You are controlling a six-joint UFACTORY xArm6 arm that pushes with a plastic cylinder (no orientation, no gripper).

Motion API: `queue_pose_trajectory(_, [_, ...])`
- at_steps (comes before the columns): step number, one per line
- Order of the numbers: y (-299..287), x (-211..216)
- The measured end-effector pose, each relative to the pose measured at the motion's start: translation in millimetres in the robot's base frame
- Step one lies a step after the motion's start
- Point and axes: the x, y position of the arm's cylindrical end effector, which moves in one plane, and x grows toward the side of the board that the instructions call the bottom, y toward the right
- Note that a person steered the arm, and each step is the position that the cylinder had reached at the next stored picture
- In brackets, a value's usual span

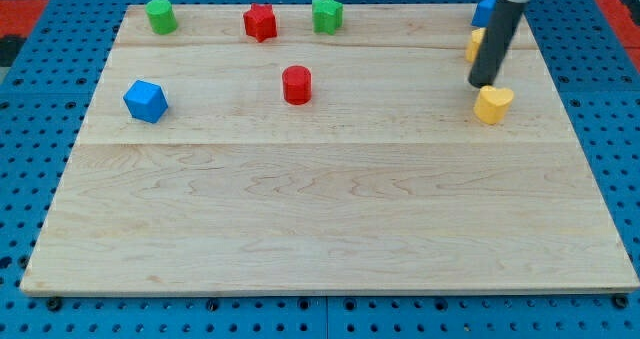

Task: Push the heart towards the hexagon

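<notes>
A yellow heart (493, 104) lies on the wooden board (320, 209) at the view's right. My tip (483, 84) stands just above the heart at its upper left, touching it or nearly so. The rod (497, 39) partly hides another yellow block (473, 45) and a blue block (483, 11) in the view's top right corner; their shapes cannot be made out. A red cylinder (296, 84) sits near the board's middle top. A blue cube lies at the view's left.
Along the view's top edge stand a green cylinder (160, 16), a red star (260, 22) and a green star (326, 14). The board rests on a blue pegboard (30, 129).
</notes>
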Motion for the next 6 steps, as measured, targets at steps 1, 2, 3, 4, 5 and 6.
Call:
queue_pose_trajectory(1, [-23.9,-13.0])
queue_pose_trajectory(2, [-26.8,31.6])
queue_pose_trajectory(3, [-29.8,82.6])
queue_pose_trajectory(4, [-14.2,99.3])
queue_pose_trajectory(5, [9.8,70.8])
queue_pose_trajectory(6, [20.0,44.8])
